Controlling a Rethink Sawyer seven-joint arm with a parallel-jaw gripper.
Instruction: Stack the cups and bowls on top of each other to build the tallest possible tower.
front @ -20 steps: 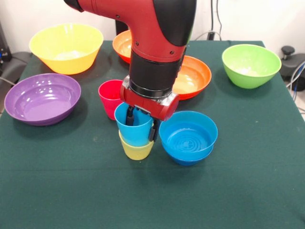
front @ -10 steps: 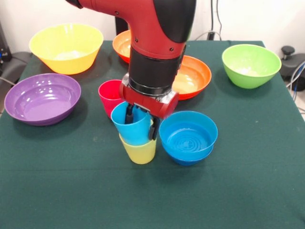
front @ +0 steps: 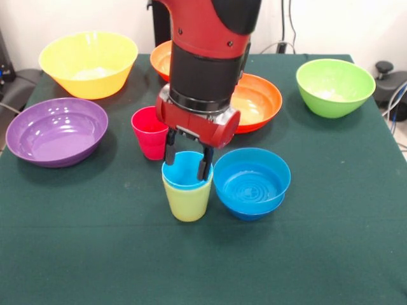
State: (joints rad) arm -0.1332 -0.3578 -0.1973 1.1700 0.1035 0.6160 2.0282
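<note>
Standing near the middle of the green table (front: 331,254), the yellow cup (front: 188,199) is upright with the light blue cup (front: 184,173) nested deep inside it, so that only the blue rim and upper wall show above the yellow rim. The gripper (front: 187,164) hangs directly over this pair; its 2 black fingers (front: 170,147) are spread apart, 1 at each side of the blue rim, and neither can be seen pressing on it. The red and black arm (front: 206,57) descends from the far edge.

The red-pink cup (front: 150,132) stands upright just behind and to the left of the nested pair, not touching it as far as can be seen. The blue bowl (front: 251,181) sits just to the right of the yellow cup, very close; contact cannot be confirmed. It appears to be 2 bowls nested, though this is uncertain.

The purple bowl (front: 56,130) rests by the left edge. The large yellow bowl (front: 89,62) occupies the far left corner. 2 orange bowls sit toward the far edge, 1 (front: 257,101) right of the arm and 1 (front: 162,60) partly hidden behind it. The lime green bowl (front: 335,86) stands near the far right corner.
</note>
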